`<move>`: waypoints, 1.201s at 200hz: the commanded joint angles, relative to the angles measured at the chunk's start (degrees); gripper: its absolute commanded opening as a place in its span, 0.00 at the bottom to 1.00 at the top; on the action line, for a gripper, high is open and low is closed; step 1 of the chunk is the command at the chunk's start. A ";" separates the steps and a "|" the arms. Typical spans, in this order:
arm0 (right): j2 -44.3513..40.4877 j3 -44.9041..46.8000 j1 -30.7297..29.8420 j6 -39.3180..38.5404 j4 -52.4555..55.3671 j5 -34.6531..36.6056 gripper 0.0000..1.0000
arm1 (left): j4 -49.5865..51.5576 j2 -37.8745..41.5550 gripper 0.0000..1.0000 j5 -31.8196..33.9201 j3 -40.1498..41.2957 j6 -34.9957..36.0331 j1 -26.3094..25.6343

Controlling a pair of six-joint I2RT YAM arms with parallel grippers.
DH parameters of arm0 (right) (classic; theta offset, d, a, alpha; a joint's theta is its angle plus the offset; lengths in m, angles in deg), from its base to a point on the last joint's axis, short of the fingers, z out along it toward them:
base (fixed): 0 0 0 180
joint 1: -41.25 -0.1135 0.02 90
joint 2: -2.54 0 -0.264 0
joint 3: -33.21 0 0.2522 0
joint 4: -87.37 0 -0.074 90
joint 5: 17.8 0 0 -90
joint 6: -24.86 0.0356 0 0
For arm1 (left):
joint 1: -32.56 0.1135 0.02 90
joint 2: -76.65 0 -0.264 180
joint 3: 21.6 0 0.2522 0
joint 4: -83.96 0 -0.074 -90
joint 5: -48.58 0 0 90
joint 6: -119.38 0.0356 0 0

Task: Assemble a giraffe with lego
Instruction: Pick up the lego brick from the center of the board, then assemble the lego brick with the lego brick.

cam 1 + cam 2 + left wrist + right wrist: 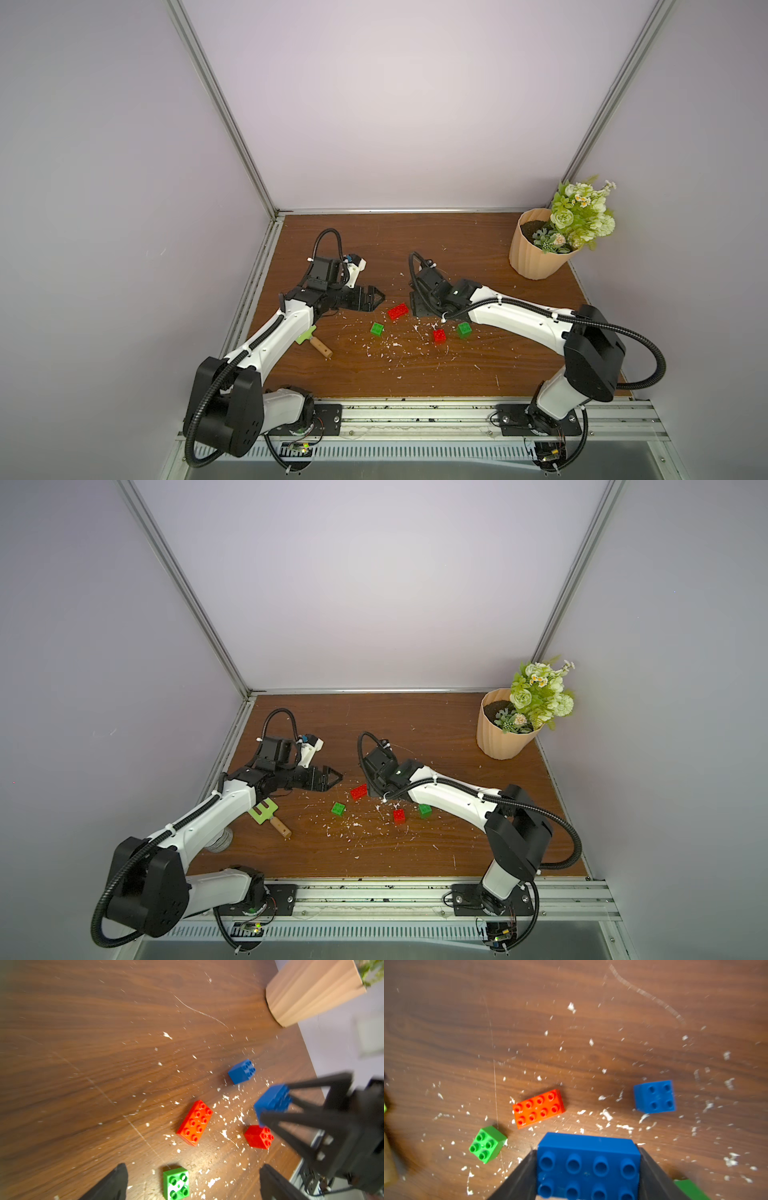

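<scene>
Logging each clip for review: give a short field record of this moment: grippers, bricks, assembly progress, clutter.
Right gripper: shut on long blue studded plastic brick
Left gripper: open, empty
Loose on brown wooden table: long red studded brick, small red studded cube, small blue studded cube, two small green studded cubes
Joined bricks: none visible
Other: green slotted tool with wooden handle, ribbed beige pot of flowers, white flecks
</scene>
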 commanded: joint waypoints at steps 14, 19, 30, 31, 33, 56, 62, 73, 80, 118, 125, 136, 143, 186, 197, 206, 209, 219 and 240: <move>-1.40 -3.85 4.86 -8.04 3.70 -1.32 0.61 | -1.19 -1.99 0.99 -0.70 -2.61 -0.13 -5.00; -1.47 -3.88 5.71 -9.12 3.41 -2.23 0.61 | -1.54 -2.10 0.99 -0.65 -2.72 -0.36 -5.48; -1.29 -4.18 7.54 -10.63 3.60 -4.05 0.61 | -2.18 -2.53 0.99 -0.88 -2.90 -0.70 -6.37; -1.23 -4.20 7.68 -10.73 3.63 -4.15 0.61 | -2.24 -2.56 0.99 -0.90 -2.88 -0.75 -6.45; -1.16 -4.31 8.12 -10.92 3.75 -4.34 0.61 | -2.35 -2.67 0.99 -0.84 -2.87 -0.78 -6.58; -0.40 -4.60 11.15 -15.38 4.20 -5.45 0.62 | -3.46 -3.36 1.00 -1.80 -2.69 -0.66 -7.33; -0.37 -4.50 11.83 -16.42 4.06 -5.73 0.62 | -3.89 -3.42 0.99 -2.22 -2.29 -0.63 -7.28; -0.29 -4.08 12.96 -18.55 3.61 -7.17 0.62 | -4.18 -3.45 0.99 -2.62 -2.14 -0.68 -7.32; -0.25 -3.82 13.66 -19.60 3.20 -8.00 0.62 | -4.08 -3.56 0.99 -2.83 -2.15 -0.63 -7.33; 0.96 -2.30 16.21 -25.33 1.67 -10.99 0.63 | -3.82 -4.07 0.99 -3.20 -2.80 0.10 -7.35; 1.15 -2.08 16.63 -25.84 1.44 -10.94 0.62 | -3.87 -4.19 0.99 -3.21 -2.84 0.15 -7.29; 1.18 -1.39 17.10 -26.29 0.74 -11.00 0.62 | -3.80 -4.36 0.99 -3.16 -2.91 0.15 -7.37; 1.21 -1.04 17.44 -26.55 0.44 -11.36 0.62 | -3.72 -4.47 0.99 -3.18 -2.92 0.18 -7.33; 1.47 0.88 17.75 -27.89 -0.66 -12.29 0.62 | -3.70 -4.53 0.99 -3.11 -2.92 0.30 -7.33; 1.47 1.54 17.76 -27.98 -1.16 -12.30 0.62 | -3.70 -4.69 0.99 -3.05 -3.01 0.28 -7.33; 1.62 1.98 17.76 -28.06 -1.62 -12.48 0.62 | -3.64 -4.79 0.99 -3.02 -3.06 0.26 -7.33; 1.71 2.09 17.76 -28.06 -1.65 -12.51 0.62 | -3.62 -4.79 0.99 -3.05 -3.06 0.28 -7.33; 2.06 2.35 17.77 -27.91 -1.91 -12.66 0.62 | -3.62 -4.80 0.99 -3.02 -3.12 0.31 -7.33; 2.56 2.80 17.77 -27.83 -2.54 -13.06 0.62 | -3.47 -4.81 1.00 -2.88 -3.08 0.35 -7.32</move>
